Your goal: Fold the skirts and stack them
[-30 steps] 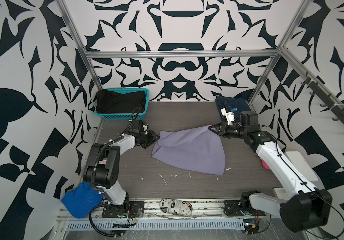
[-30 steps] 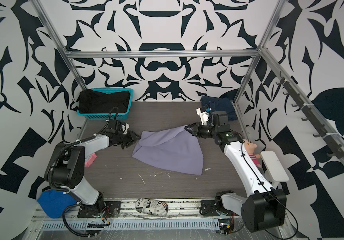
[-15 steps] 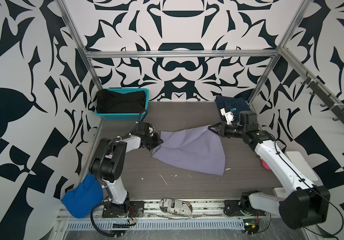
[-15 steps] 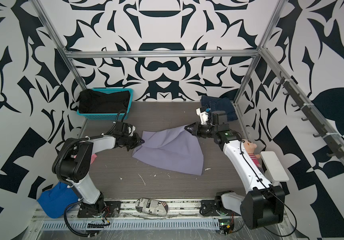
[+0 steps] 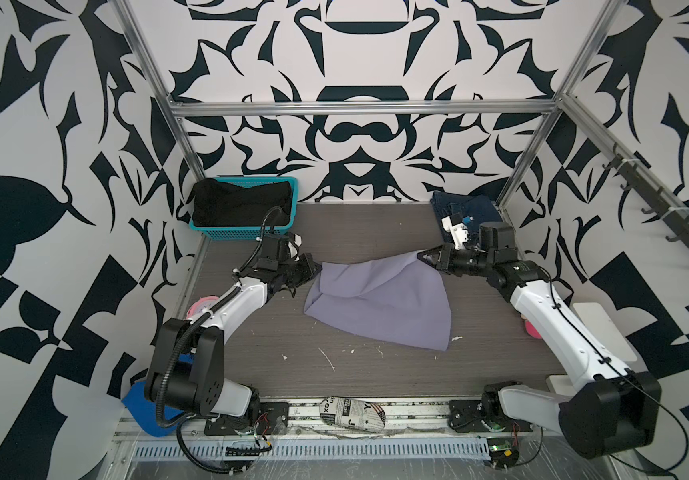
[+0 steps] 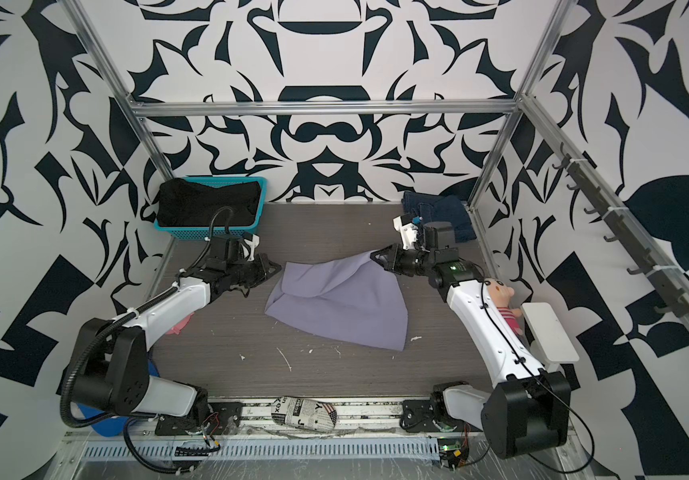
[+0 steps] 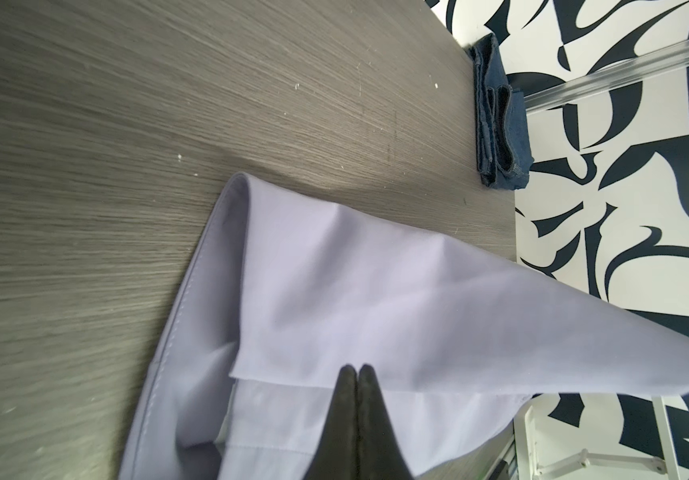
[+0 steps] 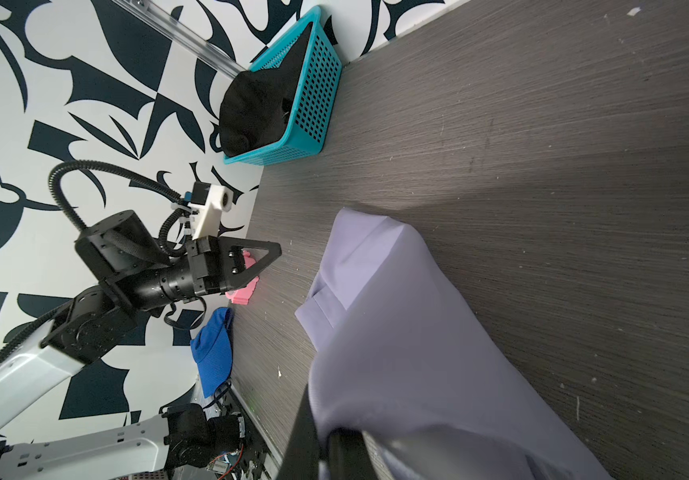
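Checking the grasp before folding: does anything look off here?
Yes: the left gripper is shut, seemingly empty, right at the edge of the pale lavender cloth skirt. The right gripper grips the skirt's opposite corner, lifted.

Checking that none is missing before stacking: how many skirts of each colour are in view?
lavender skirt: 1
denim skirt: 1
black skirt: 1
Total: 3

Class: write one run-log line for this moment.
lavender skirt: rumpled | left jaws: shut, beside its edge | right jaws: shut on its raised corner
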### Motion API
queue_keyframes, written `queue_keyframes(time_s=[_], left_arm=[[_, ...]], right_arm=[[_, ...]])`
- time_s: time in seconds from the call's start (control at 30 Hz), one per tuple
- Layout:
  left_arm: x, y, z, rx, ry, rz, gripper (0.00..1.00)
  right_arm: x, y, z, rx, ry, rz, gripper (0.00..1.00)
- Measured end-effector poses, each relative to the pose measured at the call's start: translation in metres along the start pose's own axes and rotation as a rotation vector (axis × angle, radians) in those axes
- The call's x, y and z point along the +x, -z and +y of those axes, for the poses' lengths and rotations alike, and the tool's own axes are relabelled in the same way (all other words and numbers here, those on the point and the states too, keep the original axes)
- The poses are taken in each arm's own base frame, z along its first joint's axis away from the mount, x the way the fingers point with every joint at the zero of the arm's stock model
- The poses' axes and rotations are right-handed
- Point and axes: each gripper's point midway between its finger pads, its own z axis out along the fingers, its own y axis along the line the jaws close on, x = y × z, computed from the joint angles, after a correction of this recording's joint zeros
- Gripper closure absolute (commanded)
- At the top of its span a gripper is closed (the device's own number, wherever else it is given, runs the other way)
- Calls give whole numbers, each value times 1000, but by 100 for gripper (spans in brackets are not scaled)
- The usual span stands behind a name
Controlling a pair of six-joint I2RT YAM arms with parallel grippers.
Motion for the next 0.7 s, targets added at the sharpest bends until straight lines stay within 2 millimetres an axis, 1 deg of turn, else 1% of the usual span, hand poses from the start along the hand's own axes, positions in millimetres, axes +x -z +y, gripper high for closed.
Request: queue_keyframes(time_s=[0.03, 0.07, 0.1, 0.13, 0.17, 0.2, 0.3, 0.37, 0.43, 0.53, 0.63, 0.7], left_arm=[[0, 2, 0, -5, -3, -6, 70], [-1, 3, 2, -13, -7, -13, 79], [0, 3, 5, -21, -5, -13, 83], [1, 3, 11, -33, -2, -13, 80], [4, 1, 18, -50, 5, -6, 72], [8, -2, 24, -67, 8, 6, 69], [18, -18, 45, -112, 39, 60, 72], [28, -29, 58, -136, 63, 106, 71], [36, -36, 63, -147, 74, 134, 70], [40, -41, 64, -142, 74, 149, 66], [41, -47, 65, -134, 79, 157, 67], [42, -51, 67, -128, 85, 162, 69]], right_arm=[[0, 0, 0, 1, -1, 0, 100], [0, 0, 0, 2, -1, 0, 100], [0, 0, 0, 3, -1, 0, 100], [0, 0, -1, 3, -1, -1, 100], [0, 0, -1, 4, -1, -1, 100], [0, 0, -1, 4, -1, -1, 100], [0, 0, -1, 3, -1, -2, 100], [0, 0, -1, 3, -1, -2, 100], [0, 0, -1, 3, -1, -2, 100], [0, 0, -1, 4, -1, -2, 100], [0, 0, -1, 4, 0, -2, 100], [0, 0, -1, 4, -1, -2, 100]])
